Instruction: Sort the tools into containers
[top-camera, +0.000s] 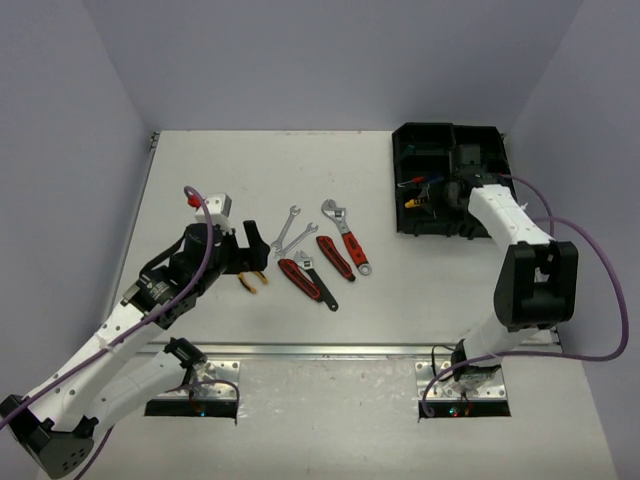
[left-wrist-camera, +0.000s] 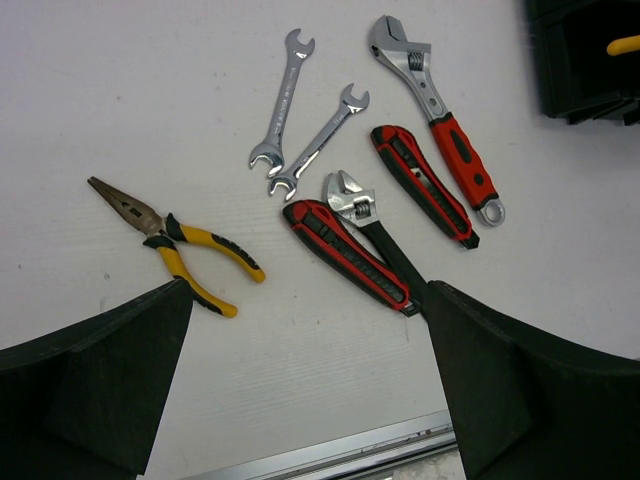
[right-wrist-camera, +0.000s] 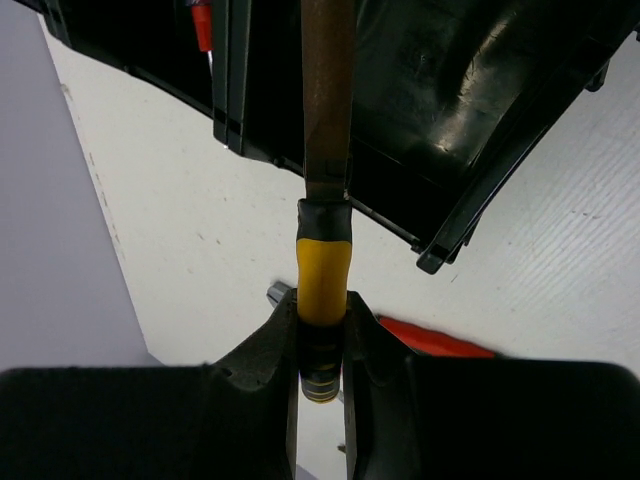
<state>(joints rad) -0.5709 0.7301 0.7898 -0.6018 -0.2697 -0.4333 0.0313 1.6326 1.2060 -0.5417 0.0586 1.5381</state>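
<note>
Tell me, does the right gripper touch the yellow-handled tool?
Touching. The right wrist view shows the right gripper pressed on both sides of the yellow-handled tool, no gap.

We found the organiser tray (top-camera: 430, 128) at the far right of the table (top-camera: 250, 170). At mid-table lay two open-end wrenches (left-wrist-camera: 282, 112). To their right were two adjustable wrenches (left-wrist-camera: 435, 115), and nearer us two utility knives (left-wrist-camera: 345, 255). The needle-nose pliers (left-wrist-camera: 180, 245) lay apart on the left.

Yellow-handled pliers (left-wrist-camera: 165, 240), silver wrenches (left-wrist-camera: 282, 100), black tray (top-camera: 420, 140), white table (top-camera: 250, 160).
</note>
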